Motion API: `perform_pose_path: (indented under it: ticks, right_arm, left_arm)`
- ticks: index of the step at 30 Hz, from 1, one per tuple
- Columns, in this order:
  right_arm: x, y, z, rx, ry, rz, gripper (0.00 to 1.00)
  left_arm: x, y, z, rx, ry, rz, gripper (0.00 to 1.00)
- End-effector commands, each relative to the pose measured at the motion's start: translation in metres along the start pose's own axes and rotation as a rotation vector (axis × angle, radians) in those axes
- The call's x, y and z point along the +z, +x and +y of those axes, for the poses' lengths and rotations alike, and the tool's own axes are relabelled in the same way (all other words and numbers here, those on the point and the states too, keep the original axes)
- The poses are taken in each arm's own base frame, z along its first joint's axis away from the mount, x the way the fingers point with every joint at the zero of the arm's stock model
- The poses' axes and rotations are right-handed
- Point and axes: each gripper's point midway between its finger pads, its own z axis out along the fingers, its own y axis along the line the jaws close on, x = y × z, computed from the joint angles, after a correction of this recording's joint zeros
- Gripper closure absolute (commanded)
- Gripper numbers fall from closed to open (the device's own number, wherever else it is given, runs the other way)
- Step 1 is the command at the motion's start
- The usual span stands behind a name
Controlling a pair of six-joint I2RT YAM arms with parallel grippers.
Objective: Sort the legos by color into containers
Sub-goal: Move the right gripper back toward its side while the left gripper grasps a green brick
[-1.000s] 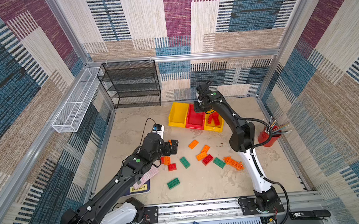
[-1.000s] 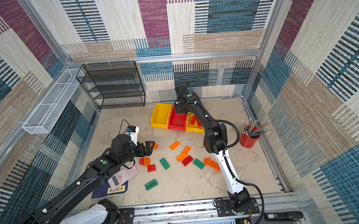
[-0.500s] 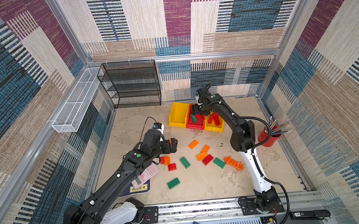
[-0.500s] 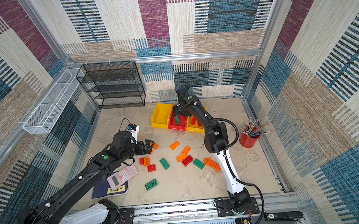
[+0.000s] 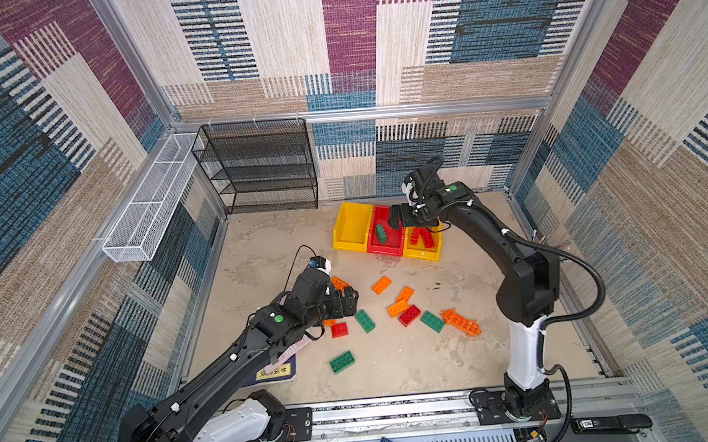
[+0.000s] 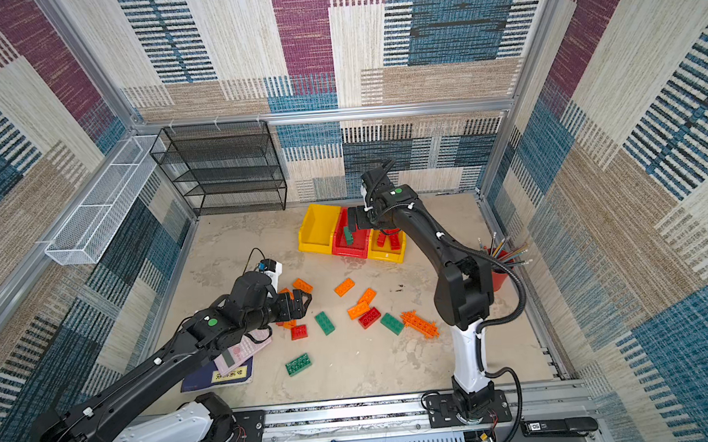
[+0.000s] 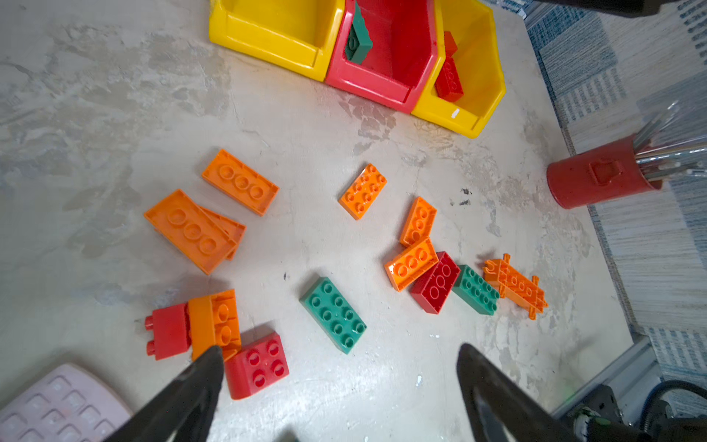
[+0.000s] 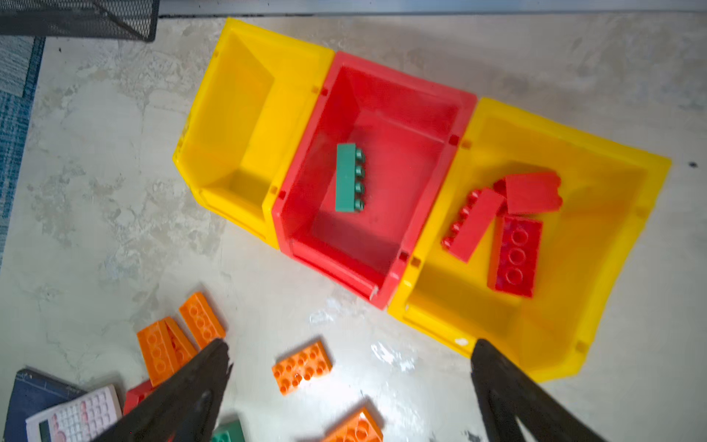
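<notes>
Right gripper (image 5: pixel 398 222) hangs over the red open-top plastic bin (image 8: pixel 398 82), jaws spread wide and holding nothing. A dark green studded brick (image 8: pixel 348 178) lies on its side on that bin's floor. The yellow plastic bin beside it (image 8: pixel 612 229) holds three red bricks (image 8: pixel 516 254); the far yellow bin (image 8: pixel 237 114) is bare. Left gripper (image 7: pixel 339 352), jaws also apart and empty, hovers over loose pieces on the mottled grey tabletop (image 7: pixel 114 114). Near one fingertip, a small square red brick (image 7: pixel 256 363) touches an orange brick (image 7: pixel 214 321). Judged: green drop-off done, next pick opening. Left must single out one brick, descend and close. Orange likely belongs in the bare bin.
</notes>
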Motion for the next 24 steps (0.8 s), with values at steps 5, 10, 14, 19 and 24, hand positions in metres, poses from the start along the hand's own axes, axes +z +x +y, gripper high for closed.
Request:
perform_pose_path:
  ticks: [5,10,14,19,24]
  right_arm:
    - [-0.04,0.045,-0.009,-0.013,-0.012,-0.042,0.0]
    - [-0.071,0.076,-0.017,-0.012,-0.002,-0.057,0.0]
    - [-0.094,0.094,-0.022,-0.004,0.0,-0.075,0.0]
    - [-0.117,0.115,-0.027,0.002,0.001,-0.093,0.0]
    - [-0.135,0.133,-0.031,0.001,-0.001,-0.108,0.0]
  left_arm:
    - [0.007,0.028,-0.01,-0.077,-0.073,0.035,0.08]
    - [0.024,0.048,-0.024,-0.047,-0.15,0.11,0.08]
    - [0.043,0.064,-0.025,-0.076,-0.245,0.187,0.09]
    - [0.061,0.078,-0.02,-0.184,-0.314,0.226,0.11]
    - [0.073,0.084,-0.015,-0.233,-0.361,0.231,0.13]
